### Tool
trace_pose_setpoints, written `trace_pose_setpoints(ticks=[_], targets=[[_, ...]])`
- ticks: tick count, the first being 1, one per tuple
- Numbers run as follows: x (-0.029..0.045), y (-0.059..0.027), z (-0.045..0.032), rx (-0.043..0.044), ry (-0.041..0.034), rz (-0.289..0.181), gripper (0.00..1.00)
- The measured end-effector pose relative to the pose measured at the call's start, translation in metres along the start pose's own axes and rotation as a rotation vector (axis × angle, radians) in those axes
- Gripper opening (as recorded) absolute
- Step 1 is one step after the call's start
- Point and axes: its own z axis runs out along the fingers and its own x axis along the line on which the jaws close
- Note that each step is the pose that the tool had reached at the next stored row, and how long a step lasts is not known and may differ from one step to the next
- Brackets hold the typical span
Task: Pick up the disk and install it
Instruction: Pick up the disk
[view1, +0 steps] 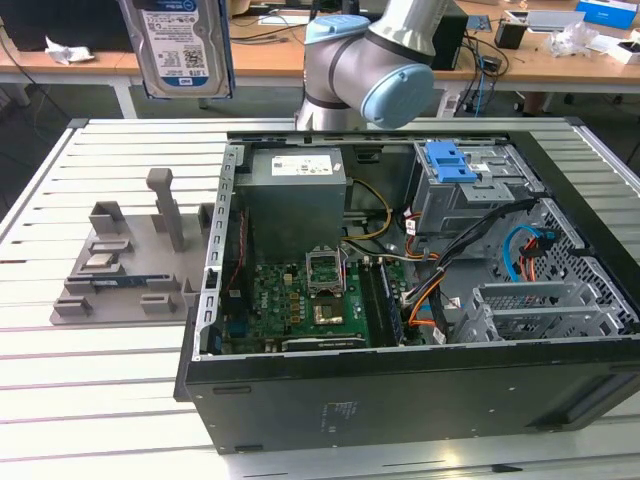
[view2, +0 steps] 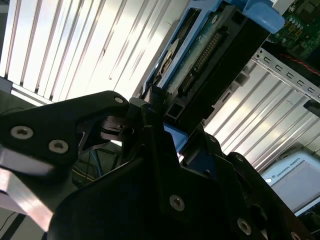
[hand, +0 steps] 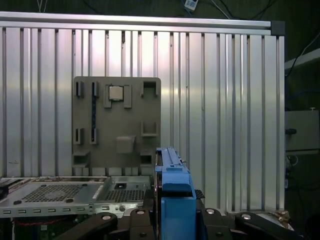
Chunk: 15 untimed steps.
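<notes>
The disk (view1: 185, 50), a silver hard drive with a white-and-blue label and a blue carrier frame, hangs upright high above the table's far left part in the exterior view. In the first wrist view the disk (hand: 172, 192) appears edge-on, blue frame toward the camera. My gripper (hand: 172, 220) is shut on it from both sides. In the second wrist view the black fingers (view2: 150, 112) clamp the disk (view2: 200, 55) at its connector end. The open computer case (view1: 400, 385) lies below, toward the exterior view's right.
Inside the case are a grey power supply box (view1: 297, 200), a motherboard (view1: 310, 295) and a grey cage topped by a blue bracket (view1: 450, 160). A grey fixture plate (view1: 120, 270) sits on the slatted table at the exterior view's left. The arm's base (view1: 345, 65) stands behind the case.
</notes>
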Motion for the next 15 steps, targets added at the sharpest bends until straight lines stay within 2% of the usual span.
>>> trace_pose_setpoints(ticks=[2, 10, 15], targets=[[0.0, -0.0106, -0.0002, -0.0001, 0.0, 0.0, 0.36], [-0.0001, -0.0365, -0.0007, -0.0001, 0.0, 0.0, 0.36], [-0.0001, -0.0496, -0.0009, -0.0003, 0.0001, 0.0, 0.36]])
